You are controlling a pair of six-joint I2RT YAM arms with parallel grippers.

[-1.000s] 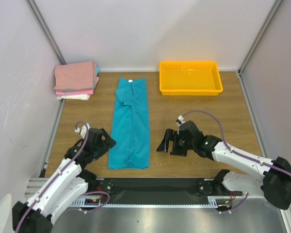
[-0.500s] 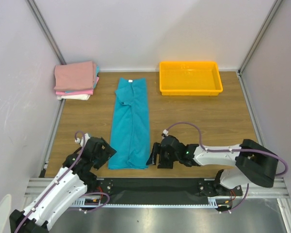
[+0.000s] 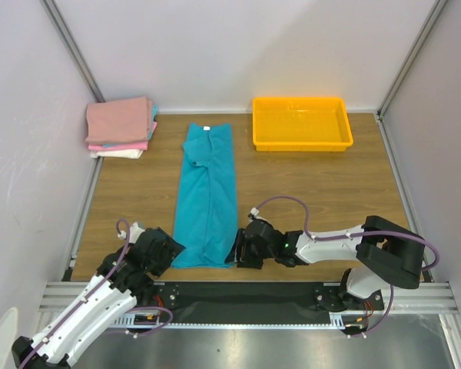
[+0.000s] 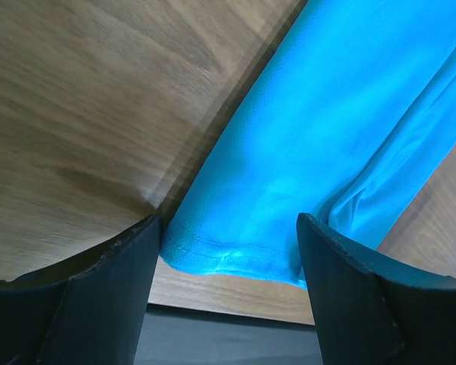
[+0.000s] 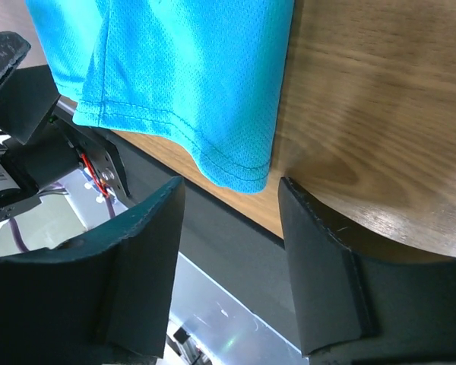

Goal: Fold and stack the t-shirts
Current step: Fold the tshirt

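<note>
Left gripper [image 4: 229, 228] sits low on the table [image 3: 323, 192] with its jaws wide. The near hem [image 4: 235, 262] of the teal shirt [image 3: 206, 196] lies in the gap between its fingers, and nothing is pinched. Right gripper [image 5: 229, 190] mirrors it at the other corner. Its jaws are open somewhat narrower, the hem corner lies between them, and the cloth is flat and not gripped. From both grippers the shirt runs straight ahead as a long narrow strip, its white-labelled collar at the far end. You can read that as the sides and sleeves already folded in. What I judge is left for this shirt is to pinch both corners, carry the hem forward toward the collar, perhaps halve it again, and then move the packet. Far ahead and out to the left of the left gripper, a stack of folded shirts [image 3: 121, 127], pink over white, waits in the corner, so several look finished. Far ahead of the right gripper stands a yellow tray [image 3: 301, 123]. You cannot tell from these views whether more shirts remain.
</note>
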